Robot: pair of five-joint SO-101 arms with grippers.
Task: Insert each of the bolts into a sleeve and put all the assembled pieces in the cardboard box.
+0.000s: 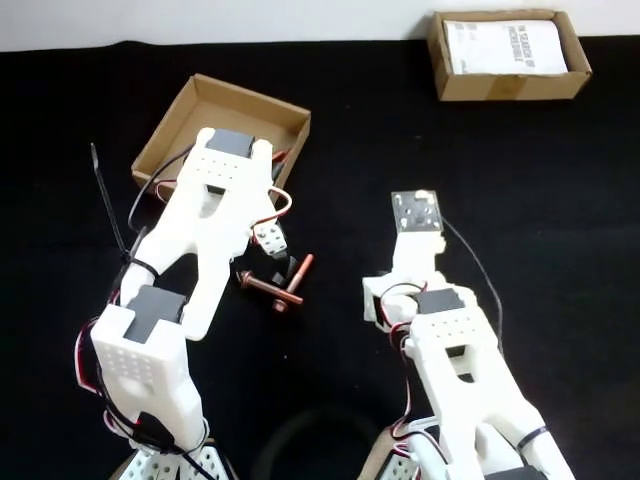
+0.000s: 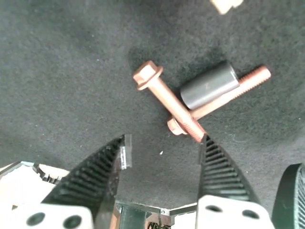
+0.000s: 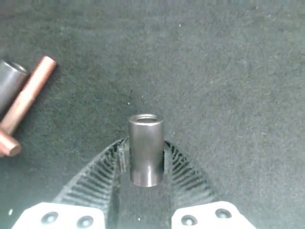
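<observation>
Your right gripper [image 3: 146, 152] is pinching a dark sleeve [image 3: 146, 136]. Your left gripper [image 2: 164, 140] hangs spread wide right over two crossed copper bolts [image 2: 167, 102], near the cardboard box [image 1: 180, 130].

The left arm [image 1: 205, 235] and the right arm [image 1: 460, 360] are both built of white printed shells, with black servo blocks [image 1: 152, 306] set into the joints. Their flat panels carry grids of small dimples [image 1: 130, 362]. Red, black and white cables [image 1: 284, 203] loop between the links, and a black cable tie [image 1: 108, 200] sticks out from the left arm. The left gripper [image 2: 164, 143] and the right gripper [image 3: 145, 149] have black ribbed fingers [image 2: 88, 179] on white mounts [image 2: 224, 212] with round screw holes [image 2: 71, 221].
</observation>
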